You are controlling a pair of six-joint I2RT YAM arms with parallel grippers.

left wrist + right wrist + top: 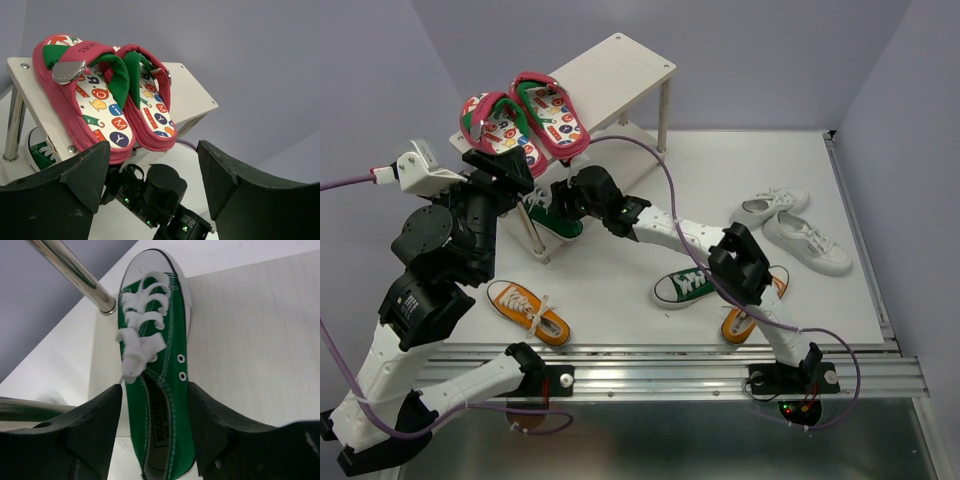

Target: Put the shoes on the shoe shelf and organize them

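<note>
Green sneaker (165, 340) on lower board of shoe shelf (250, 330), near-left end. Right gripper (155, 385) straddles it, grip unclear; left gripper (152, 145) agape, empty. Risk: snag on withdrawal could drag it off.

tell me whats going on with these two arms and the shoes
The right pincer straddles a green sneaker on the shoe shelf's lower tier; grip or release is unclear. The left pincer hangs open by the flip-flops, which sit on the top tier. The other green sneaker, two orange sneakers and the white pair lie on the table.
</note>
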